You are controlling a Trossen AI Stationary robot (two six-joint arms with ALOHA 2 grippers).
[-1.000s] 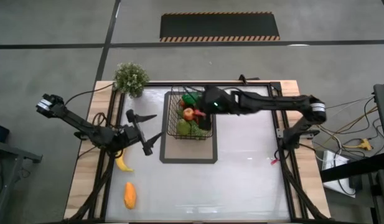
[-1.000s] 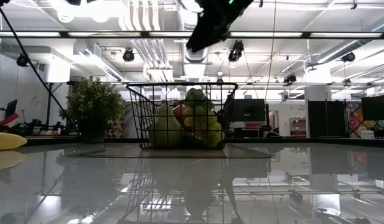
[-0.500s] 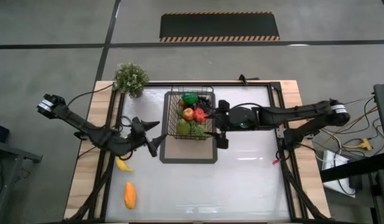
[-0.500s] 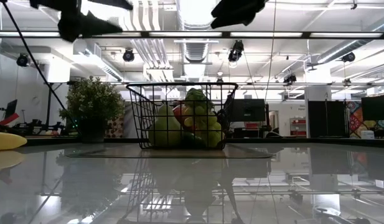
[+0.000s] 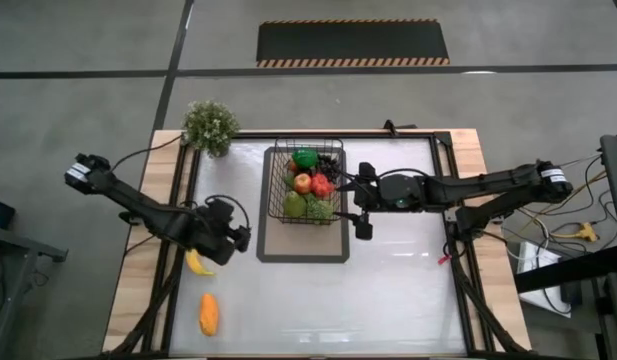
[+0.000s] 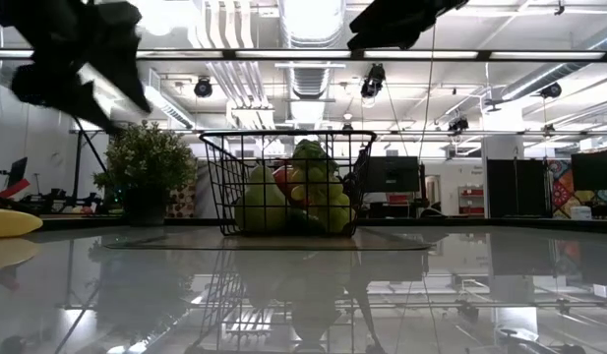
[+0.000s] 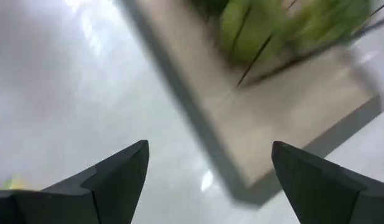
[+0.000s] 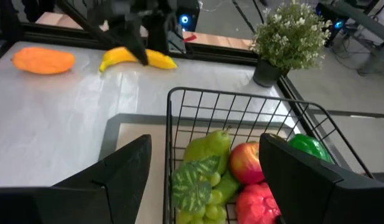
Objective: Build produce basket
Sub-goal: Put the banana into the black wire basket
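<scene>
The black wire basket (image 5: 306,185) stands on the dark-bordered mat (image 5: 303,245). It holds a pear, a red apple, a tomato, a green piece and grapes (image 8: 224,163). A yellow banana (image 5: 196,263) and an orange piece (image 5: 209,314) lie on the table near its left edge. My left gripper (image 5: 231,234) is open and empty above the table, left of the mat, between banana and basket. My right gripper (image 5: 357,201) is open and empty just right of the basket, fingers pointing at it.
A potted plant (image 5: 210,125) stands at the table's far left corner. The table's white top (image 5: 408,290) lies right of and in front of the mat. In the low view the left gripper (image 6: 77,59) hangs high at the left.
My right gripper has drawn back from above the basket toward the table's right edge and now hovers beside the basket, still open. My left gripper has tipped its fingers downward and come lower, a little toward the near edge, staying open.
</scene>
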